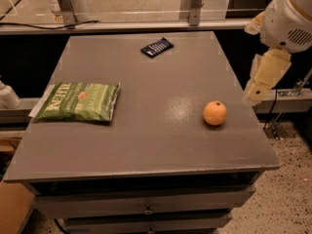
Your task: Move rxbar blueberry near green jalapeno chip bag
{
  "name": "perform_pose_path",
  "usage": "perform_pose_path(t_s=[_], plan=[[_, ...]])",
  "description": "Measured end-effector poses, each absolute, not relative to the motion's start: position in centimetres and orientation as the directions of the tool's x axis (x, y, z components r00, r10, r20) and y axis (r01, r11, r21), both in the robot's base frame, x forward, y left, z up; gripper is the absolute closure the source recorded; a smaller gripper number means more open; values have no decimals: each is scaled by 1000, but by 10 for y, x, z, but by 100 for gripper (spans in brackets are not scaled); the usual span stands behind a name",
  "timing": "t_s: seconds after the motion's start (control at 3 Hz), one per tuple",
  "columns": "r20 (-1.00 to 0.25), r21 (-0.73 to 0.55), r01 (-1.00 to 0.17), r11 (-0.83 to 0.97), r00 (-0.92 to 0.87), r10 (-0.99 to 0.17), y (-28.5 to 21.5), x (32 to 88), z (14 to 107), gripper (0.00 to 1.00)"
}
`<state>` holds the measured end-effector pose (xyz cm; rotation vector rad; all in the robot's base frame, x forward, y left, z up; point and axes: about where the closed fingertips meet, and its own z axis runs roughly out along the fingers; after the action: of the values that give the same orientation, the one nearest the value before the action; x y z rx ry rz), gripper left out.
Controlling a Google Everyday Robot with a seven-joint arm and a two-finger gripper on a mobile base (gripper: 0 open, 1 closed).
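The rxbar blueberry [157, 48], a small dark navy bar with white lettering, lies at the far middle of the grey table [146, 145]. The green jalapeno chip bag [78, 101] lies flat at the table's left edge, well apart from the bar. My gripper [261, 84] hangs off the table's right edge under the white arm [290, 18]. It is right of the orange, far from both the bar and the bag, and touches nothing.
An orange [215, 113] sits on the right side of the table. Drawers [146, 206] run below the front edge. A rail with metal posts [195, 4] stands behind the table. A cardboard box [12, 208] is at the lower left.
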<state>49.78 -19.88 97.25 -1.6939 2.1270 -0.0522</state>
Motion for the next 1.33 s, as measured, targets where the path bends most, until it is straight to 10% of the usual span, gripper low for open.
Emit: perform_pose_path(t_s=[1.33], plan=[[-518,-304,-906,293,-100,-849,-118,648,929,0]])
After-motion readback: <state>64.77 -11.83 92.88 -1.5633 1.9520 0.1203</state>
